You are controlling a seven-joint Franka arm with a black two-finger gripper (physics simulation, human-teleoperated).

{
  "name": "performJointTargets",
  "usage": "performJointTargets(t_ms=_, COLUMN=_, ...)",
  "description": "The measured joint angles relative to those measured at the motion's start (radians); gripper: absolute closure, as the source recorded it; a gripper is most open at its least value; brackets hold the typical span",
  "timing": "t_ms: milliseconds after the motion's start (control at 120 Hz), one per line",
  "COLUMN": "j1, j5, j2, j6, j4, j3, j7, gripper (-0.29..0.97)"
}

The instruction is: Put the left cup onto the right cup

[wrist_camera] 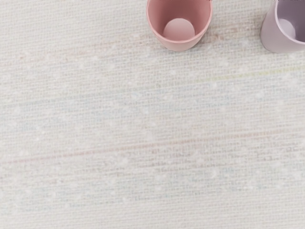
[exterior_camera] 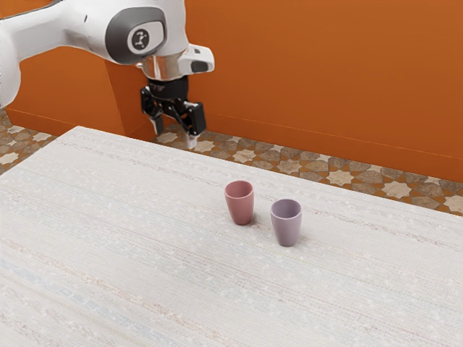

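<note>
My gripper (exterior_camera: pixel 175 134) high, fingers (exterior_camera: pixel 192 124) spread, empty; pink cup (exterior_camera: pixel 239 202) at its 4 o'clock. Risk: purple cup (exterior_camera: pixel 286 222) close at pink's 4, so my finger may knock it.

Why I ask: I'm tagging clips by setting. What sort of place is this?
Probably a rendered indoor room, maybe a dining corner: orange wall, star-patterned tile floor, pale table holding a pink cup and purple cup.

This is looking like a room in a home (a simulated one, plainly rendered). A warm orange wall (exterior_camera: pixel 325 65) is rising behind a floor (exterior_camera: pixel 347 173) that is showing star-patterned tiles in brown and cream. A pale table with a woven, cloth-like surface is carrying household ware: a pink cup (exterior_camera: pixel 239 202) and a mauve cup (exterior_camera: pixel 286 222).
</note>
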Motion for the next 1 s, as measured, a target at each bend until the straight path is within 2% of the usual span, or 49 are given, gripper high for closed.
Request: performJointTargets(t_ms=1000, j1=-0.012, j5=-0.003, j2=0.243, j6=0.100, j4=0.119, j3=0.022, j7=0.000, gripper=0.00)
